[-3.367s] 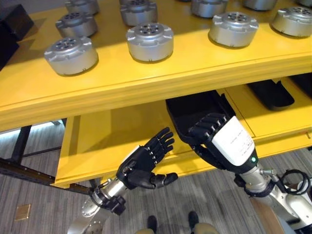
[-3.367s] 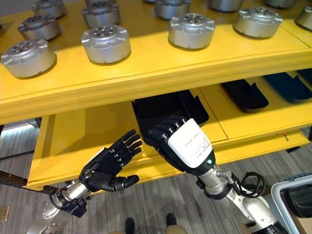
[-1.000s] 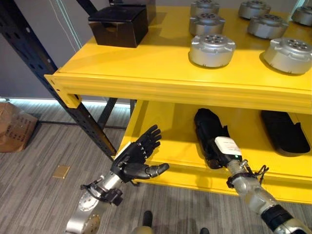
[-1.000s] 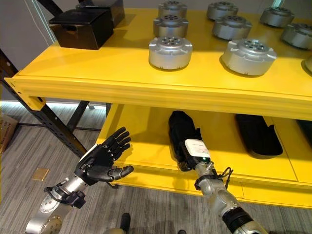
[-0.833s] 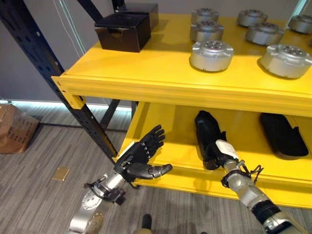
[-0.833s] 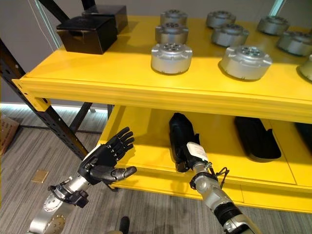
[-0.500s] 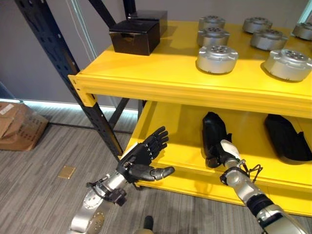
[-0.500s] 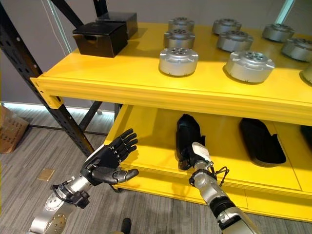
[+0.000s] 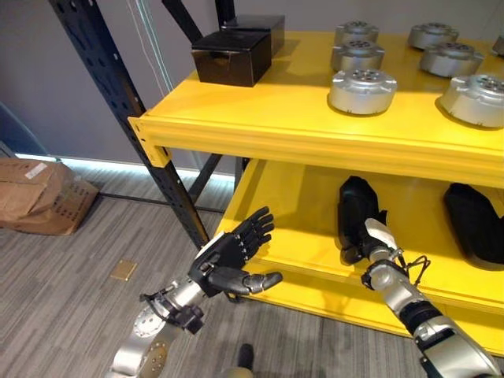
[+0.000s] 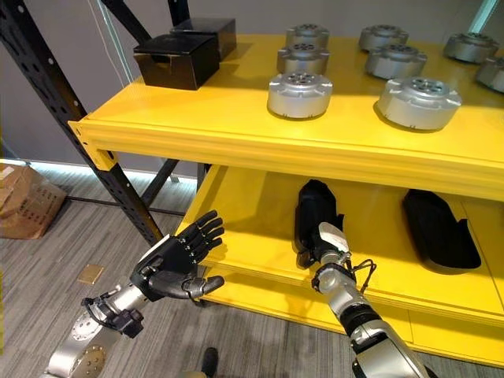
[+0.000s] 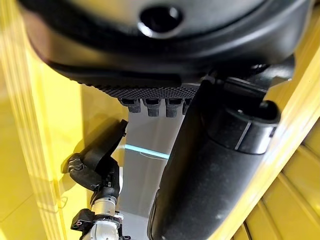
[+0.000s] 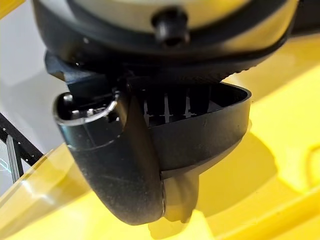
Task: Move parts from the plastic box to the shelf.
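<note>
A yellow two-tier shelf (image 9: 260,118) on a black steel upright stands over grey plank flooring, with a cardboard box (image 9: 39,197) slumped against the wall to one side. On the top tier sit rows of round silver parts (image 9: 362,89) and two black boxes (image 9: 232,55); on the lower tier lie black moulded trays, and the robot's right hand (image 10: 327,242) is at the near end of one black tray (image 10: 313,211), its fingers curled over the tray's rim in the wrist view, apparently holding it. The left hand (image 9: 232,256) hovers just off the lower tier's front edge, fingers spread and thumb out, holding nothing. No plastic box can be made out from here, and neither hand carries a silver part; those already delivered rest on the top tier. The risk, to an onlooker, lies with the tray: pulled by one end only, it could swing or tip off the lower lip and drop to the floor, since the free hand is not under it. A hasty lift of the right arm could also knock the underside of the top tier and jolt the parts resting near its front edge.
</note>
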Tool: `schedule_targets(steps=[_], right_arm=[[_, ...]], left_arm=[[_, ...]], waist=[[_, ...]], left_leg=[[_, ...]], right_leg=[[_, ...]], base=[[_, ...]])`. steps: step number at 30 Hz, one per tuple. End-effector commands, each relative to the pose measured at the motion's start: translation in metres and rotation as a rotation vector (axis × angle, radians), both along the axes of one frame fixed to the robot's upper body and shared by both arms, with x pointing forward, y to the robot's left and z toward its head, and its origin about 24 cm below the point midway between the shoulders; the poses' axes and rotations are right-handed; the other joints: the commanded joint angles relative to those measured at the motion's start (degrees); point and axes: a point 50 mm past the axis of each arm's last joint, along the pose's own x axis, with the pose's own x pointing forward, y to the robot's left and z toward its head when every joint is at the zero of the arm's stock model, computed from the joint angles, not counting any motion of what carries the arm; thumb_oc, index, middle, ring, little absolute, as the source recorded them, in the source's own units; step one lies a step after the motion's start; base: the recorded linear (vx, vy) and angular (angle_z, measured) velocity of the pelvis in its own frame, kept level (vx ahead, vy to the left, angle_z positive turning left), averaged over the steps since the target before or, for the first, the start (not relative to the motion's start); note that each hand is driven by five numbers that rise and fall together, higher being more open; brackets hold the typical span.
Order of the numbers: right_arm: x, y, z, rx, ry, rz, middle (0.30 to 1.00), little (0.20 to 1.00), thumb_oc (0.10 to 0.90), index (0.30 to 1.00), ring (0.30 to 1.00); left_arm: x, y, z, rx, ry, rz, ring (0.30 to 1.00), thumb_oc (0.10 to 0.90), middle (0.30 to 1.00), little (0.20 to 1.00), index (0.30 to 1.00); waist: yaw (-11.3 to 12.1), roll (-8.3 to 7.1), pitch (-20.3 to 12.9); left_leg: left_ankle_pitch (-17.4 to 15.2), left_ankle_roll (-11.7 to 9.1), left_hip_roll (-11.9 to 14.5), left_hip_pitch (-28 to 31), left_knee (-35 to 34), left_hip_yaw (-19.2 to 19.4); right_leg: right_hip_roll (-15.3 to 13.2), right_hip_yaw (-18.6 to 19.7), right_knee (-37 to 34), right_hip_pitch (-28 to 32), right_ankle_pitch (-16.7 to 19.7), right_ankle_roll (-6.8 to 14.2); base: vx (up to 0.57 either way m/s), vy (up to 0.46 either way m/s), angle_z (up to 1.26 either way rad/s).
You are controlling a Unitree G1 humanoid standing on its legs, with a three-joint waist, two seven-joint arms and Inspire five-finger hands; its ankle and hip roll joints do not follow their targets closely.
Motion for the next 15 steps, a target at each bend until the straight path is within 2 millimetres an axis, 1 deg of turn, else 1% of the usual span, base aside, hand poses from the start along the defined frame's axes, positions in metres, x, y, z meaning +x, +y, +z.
schedule_targets(steps=[1, 10, 14, 15], right_arm=[[0.029, -0.03, 0.048, -0.16, -0.109, -0.099, 0.3, 0.3, 0.4, 0.3, 0.3], [0.033, -0.054, 0.065, -0.219, -0.128, -0.189, 0.3, 0.3, 0.4, 0.3, 0.3], [0.031, -0.061, 0.065, -0.244, -0.114, -0.22, 0.3, 0.3, 0.4, 0.3, 0.3], [0.029, -0.066, 0.065, -0.242, -0.108, -0.242, 0.3, 0.3, 0.4, 0.3, 0.3]], left_arm=[[0.019, -0.013, 0.059, -0.075, -0.302, -0.098, 1.0, 0.9, 1.0, 1.0, 1.0], [0.021, -0.016, 0.064, -0.066, -0.311, -0.113, 1.0, 0.9, 1.0, 1.0, 1.0], [0.022, -0.017, 0.064, -0.065, -0.313, -0.12, 1.0, 0.9, 1.0, 1.0, 1.0], [0.022, -0.017, 0.065, -0.064, -0.311, -0.124, 1.0, 0.9, 1.0, 1.0, 1.0]], waist=[[3.4, -0.17, 2.2], [3.6, -0.37, 2.9], [3.6, -0.39, 3.1], [3.6, -0.42, 3.2]], left_leg=[[-5.7, -0.5, 1.9, 3.7, -0.2, 4.1], [-5.4, -0.5, 2.1, 3.2, 0.2, 4.1], [-5.3, -0.5, 2.1, 3.1, 0.3, 4.0], [-5.2, -0.5, 2.2, 3.1, 0.3, 4.0]], right_leg=[[-1.5, -0.1, 4.2, -2.1, -3.4, -1.6], [-1.3, 0.0, 4.8, -2.4, -3.5, -1.6], [-1.3, 0.1, 5.3, -2.5, -3.7, -1.7], [-1.3, 0.2, 5.3, -2.5, -3.6, -1.6]], base=[[0.0, 0.0, 0.0], [0.0, -0.001, 0.0], [0.0, -0.014, 0.07], [0.0, -0.016, 0.06]])
